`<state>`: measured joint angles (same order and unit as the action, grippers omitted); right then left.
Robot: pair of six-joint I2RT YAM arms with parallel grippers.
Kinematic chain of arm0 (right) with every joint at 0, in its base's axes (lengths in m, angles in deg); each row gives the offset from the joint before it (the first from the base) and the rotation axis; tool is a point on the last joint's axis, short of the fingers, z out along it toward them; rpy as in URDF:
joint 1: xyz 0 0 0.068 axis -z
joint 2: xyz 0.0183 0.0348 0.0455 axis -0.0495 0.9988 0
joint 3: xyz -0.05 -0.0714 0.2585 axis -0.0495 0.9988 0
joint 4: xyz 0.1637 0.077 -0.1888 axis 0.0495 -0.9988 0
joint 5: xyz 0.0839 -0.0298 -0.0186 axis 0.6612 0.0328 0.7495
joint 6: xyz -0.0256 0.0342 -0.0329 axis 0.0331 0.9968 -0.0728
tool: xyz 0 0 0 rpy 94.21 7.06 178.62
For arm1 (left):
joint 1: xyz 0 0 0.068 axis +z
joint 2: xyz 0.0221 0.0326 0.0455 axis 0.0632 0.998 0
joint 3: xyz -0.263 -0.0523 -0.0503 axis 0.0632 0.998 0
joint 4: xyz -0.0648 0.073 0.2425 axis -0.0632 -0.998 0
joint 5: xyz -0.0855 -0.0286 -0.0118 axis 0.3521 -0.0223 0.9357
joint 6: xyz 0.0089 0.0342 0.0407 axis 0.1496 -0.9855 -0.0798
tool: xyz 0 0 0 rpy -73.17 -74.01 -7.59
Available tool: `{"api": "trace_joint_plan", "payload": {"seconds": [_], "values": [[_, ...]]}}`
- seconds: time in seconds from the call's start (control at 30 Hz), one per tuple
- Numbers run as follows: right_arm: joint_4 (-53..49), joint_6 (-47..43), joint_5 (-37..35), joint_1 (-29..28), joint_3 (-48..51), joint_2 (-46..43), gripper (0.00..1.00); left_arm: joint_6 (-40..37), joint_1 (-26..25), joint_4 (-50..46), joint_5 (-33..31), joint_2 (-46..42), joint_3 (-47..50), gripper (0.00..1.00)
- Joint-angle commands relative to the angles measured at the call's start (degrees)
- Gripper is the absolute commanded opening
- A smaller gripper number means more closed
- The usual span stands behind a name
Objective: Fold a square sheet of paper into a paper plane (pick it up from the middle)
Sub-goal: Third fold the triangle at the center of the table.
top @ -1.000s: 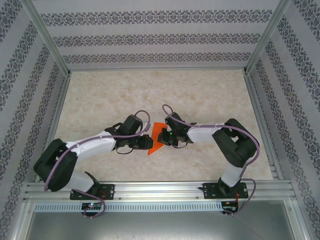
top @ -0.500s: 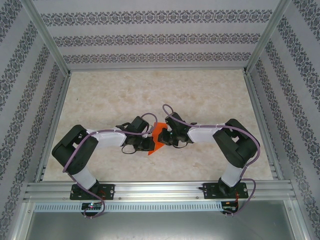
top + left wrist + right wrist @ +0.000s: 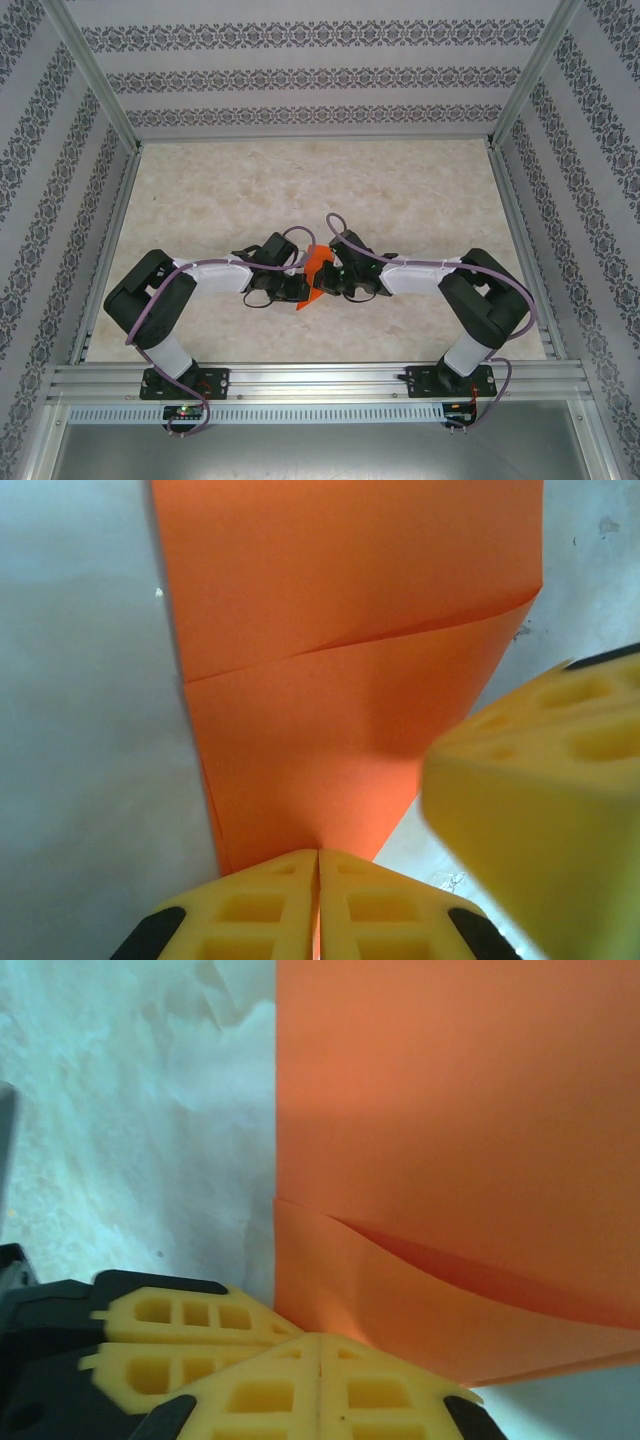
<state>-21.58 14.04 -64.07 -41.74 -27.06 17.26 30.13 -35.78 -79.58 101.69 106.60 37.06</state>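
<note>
Both arms are seen converged over the middle of the tabletop (image 3: 400, 180), with the wrists facing each other.

The sheet of paper (image 3: 316, 268) is held between the two grippers and is already folded. It is nearly flat, with one corner pointing toward the near edge. Whether that corner rests on the tabletop cannot be told.

Left gripper (image 3: 318, 855): the jaws are slightly open and the paper's narrow end is between the yellow fingers (image 3: 250, 910). From there the paper widens away from the camera, and a diagonal crease with an overlapping layer is seen across it. A yellow finger of the other gripper is seen blurred at the right of the left wrist view, just beside the paper's edge.

Right gripper (image 3: 320, 1340): the jaws are pressed together and the paper's lower flap is pinched. In the right wrist view two layers are seen, the lower one slightly bowed away from the upper. Marbled tabletop is seen to the left of the paper's straight edge.
</note>
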Motion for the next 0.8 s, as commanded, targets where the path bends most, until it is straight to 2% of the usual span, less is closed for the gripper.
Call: {"api": "trace_joint_plan", "payload": {"seconds": [0.0, 0.33, 0.77], "values": [[2.4, 1.4, 0.1, -0.9, 0.2, 1.7, 0.03, -1.4, 0.4, -2.2, -4.5, 1.0, 1.3, 0.11], [-0.8, 0.6, -2.5, -1.0, 1.0, 3.6, 0.04, -1.4, 0.4, -2.8, -5.4, 1.0, 1.8, 0.11], [3.6, 1.8, -2.0, 1.7, 3.2, 3.5, 0.07, -2.5, 0.4, -4.6, -7.2, 1.4, 2.4, 0.07]]}}
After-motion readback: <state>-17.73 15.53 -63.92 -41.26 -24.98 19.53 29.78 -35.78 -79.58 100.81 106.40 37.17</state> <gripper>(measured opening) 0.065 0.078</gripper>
